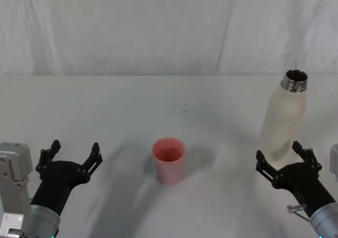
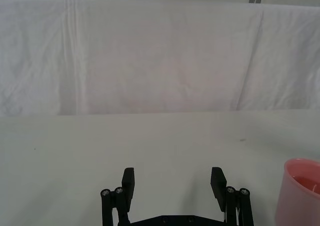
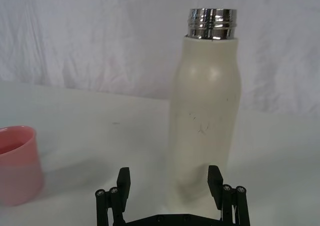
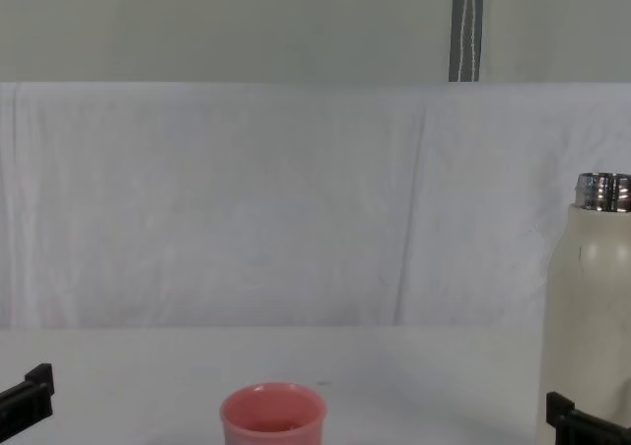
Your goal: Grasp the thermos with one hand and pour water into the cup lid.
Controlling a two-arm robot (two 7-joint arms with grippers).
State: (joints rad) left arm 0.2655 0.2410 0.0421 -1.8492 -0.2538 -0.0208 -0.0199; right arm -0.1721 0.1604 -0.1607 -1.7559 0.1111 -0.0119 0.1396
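Right pincer (image 1: 284,160) hangs spread just before the thermos (image 1: 285,116), fingers not touching it. On the white worktop (image 1: 158,106), the thermos stands upright and uncapped; the pink cup lid (image 1: 169,160) sits well left of it, the left pincer (image 1: 74,156) spread farther left.
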